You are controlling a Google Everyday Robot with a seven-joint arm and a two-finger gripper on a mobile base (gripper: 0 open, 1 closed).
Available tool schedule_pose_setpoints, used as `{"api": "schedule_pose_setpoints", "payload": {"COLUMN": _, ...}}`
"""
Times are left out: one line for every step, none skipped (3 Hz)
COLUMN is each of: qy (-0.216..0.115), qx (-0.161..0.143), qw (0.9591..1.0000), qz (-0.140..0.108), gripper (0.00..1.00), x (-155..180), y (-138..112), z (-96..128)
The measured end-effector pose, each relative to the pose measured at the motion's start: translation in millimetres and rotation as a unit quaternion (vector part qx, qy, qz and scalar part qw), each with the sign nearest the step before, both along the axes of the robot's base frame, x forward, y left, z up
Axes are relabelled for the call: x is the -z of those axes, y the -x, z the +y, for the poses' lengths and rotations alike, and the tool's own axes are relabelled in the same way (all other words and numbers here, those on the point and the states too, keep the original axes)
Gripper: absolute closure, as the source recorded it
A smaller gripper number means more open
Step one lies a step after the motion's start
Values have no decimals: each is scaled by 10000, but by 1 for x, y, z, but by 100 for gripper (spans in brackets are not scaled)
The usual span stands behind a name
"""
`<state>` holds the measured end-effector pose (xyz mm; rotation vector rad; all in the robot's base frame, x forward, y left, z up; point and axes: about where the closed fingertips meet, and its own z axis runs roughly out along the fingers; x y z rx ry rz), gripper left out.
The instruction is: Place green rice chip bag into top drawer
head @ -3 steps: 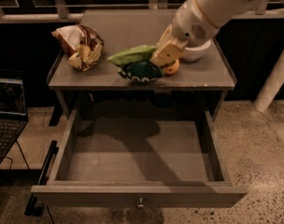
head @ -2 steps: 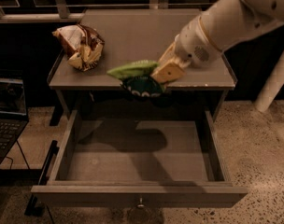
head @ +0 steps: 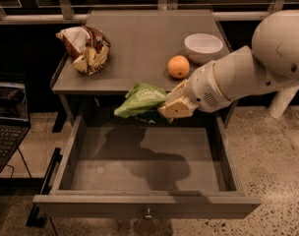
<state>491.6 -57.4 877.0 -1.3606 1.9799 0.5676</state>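
Observation:
The green rice chip bag (head: 139, 101) is light green with white print. My gripper (head: 165, 108) is shut on its right end and holds it in the air, over the back edge of the open top drawer (head: 144, 159). The drawer is pulled far out toward the camera. Its flat grey bottom is bare and carries the shadow of the arm and bag. A small metal pull (head: 148, 213) sits at its front. My white arm (head: 248, 73) reaches in from the right.
On the grey table top (head: 139, 38) lie a brown-and-white snack bag (head: 85, 49) at the left, an orange (head: 178, 66) and a white bowl (head: 203, 47) at the right. A laptop (head: 7, 122) stands at the left on the floor side.
My gripper has lifted the green bag off the table top and carried it forward and down, from beside the orange to above the drawer's back edge. The orange and bowl are now uncovered.

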Motion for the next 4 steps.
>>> {"api": "schedule_pose_setpoints", "payload": {"qy": -133, "qx": 423, "qw": 9990, "qz": -60, "gripper": 100, "x": 29, "y": 4, "z": -8}}
{"api": "schedule_pose_setpoints", "payload": {"qy": -320, "qx": 889, "qw": 9955, "qz": -23, "gripper": 100, "x": 56, "y": 10, "z": -20}}
{"api": "schedule_pose_setpoints", "payload": {"qy": -359, "qx": 1216, "qw": 9919, "qz": 93, "gripper": 100, "x": 78, "y": 15, "z": -32}}
{"api": "schedule_pose_setpoints", "payload": {"qy": -465, "qx": 1573, "qw": 9864, "qz": 134, "gripper": 100, "x": 103, "y": 20, "z": -47}}
